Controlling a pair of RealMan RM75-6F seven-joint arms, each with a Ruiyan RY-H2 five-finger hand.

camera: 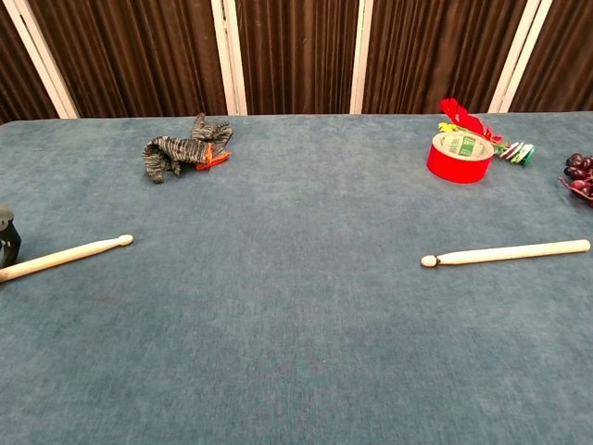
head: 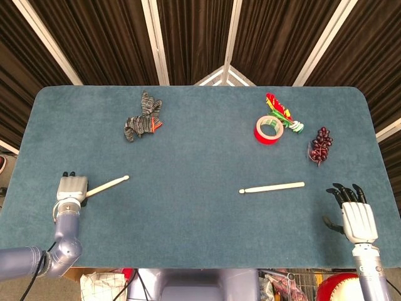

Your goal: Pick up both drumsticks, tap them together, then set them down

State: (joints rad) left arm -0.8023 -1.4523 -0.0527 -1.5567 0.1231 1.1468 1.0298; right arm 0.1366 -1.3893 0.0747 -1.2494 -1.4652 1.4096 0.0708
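the left hand (head: 71,188) holds the end of one drumstick (head: 108,185), ready to lift. the other drumstick (head: 273,187) lies on the table (head: 200,138), near the right hand (head: 357,216), whose fingers are spread and empty

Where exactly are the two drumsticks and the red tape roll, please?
Left drumstick (head: 108,185): head view, mid-shaft.
Right drumstick (head: 273,187): head view, mid-shaft.
Red tape roll (camera: 447,164): chest view, red outer wall.
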